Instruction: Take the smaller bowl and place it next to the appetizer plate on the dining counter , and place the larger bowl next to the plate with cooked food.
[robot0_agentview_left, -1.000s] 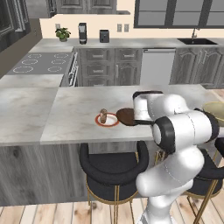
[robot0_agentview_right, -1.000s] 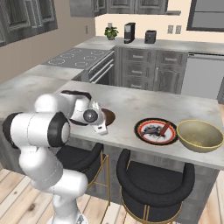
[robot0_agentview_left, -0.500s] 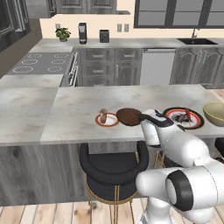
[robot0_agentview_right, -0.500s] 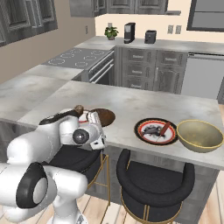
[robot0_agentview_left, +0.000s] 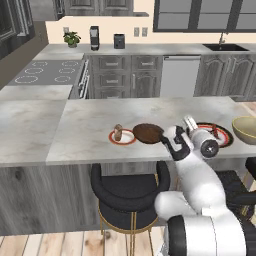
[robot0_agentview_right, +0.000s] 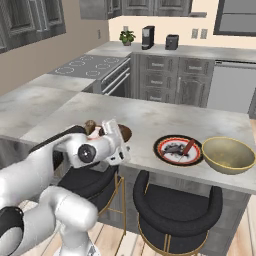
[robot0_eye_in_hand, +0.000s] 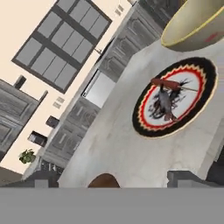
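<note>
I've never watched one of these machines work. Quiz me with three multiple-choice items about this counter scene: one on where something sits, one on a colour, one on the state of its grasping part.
1. Where does the smaller bowl sit?
A. beside the appetizer plate
B. on the stove
C. on a stool

2. What colour is the larger bowl?
A. blue
B. pale yellowish-tan
C. black

3. How is the tool right now?
A. clamped on the larger bowl
C. open, holding nothing
B. clamped on a plate

Answers: 1 A, the dark bowl rests on the dining counter right next to the small plate. 2 B, it looks tan beside the plate with cooked food. 3 C, its jaws stand apart with nothing between them.
</note>
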